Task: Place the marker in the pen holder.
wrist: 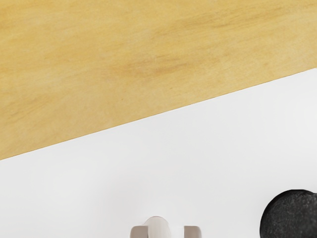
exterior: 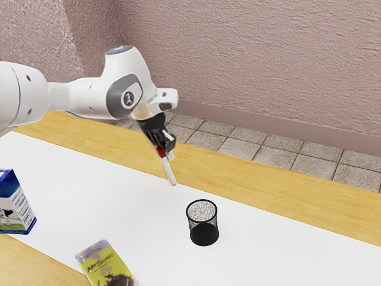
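Holding marker (exterior: 168,169) at tilt, with fingers (wrist: 193,232) clamped on it. Best to carry high across to pen holder (exterior: 204,235), bring nearer upright, centre tip (exterior: 174,182), lower gently, release.

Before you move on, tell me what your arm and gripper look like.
My arm is white, with rounded segments, small dark marks on its casing and a grey rounded panel bearing a dark round emblem. My gripper is black, with two pale-tipped fingers.
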`<state>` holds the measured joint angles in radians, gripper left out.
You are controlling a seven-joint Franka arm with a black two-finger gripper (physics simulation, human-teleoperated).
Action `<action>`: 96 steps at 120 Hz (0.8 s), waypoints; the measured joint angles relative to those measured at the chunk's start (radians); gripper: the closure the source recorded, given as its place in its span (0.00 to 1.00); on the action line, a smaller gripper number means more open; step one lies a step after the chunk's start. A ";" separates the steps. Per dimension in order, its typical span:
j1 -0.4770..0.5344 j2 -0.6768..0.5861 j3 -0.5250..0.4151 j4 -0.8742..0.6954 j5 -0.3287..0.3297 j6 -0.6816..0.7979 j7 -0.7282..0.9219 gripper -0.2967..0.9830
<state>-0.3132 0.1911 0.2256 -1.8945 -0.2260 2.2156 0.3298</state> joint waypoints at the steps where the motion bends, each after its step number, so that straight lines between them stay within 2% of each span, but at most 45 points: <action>1: -0.002 0.000 -0.002 0.001 -0.001 0.000 0.000 0.84; 36: -0.051 -0.030 -0.058 0.037 -0.037 -0.028 0.007 0.83; 96: -0.068 -0.012 -0.119 0.048 -0.111 -0.135 0.021 0.83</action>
<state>-0.3810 0.1796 0.1065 -1.8465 -0.3371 2.0804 0.3505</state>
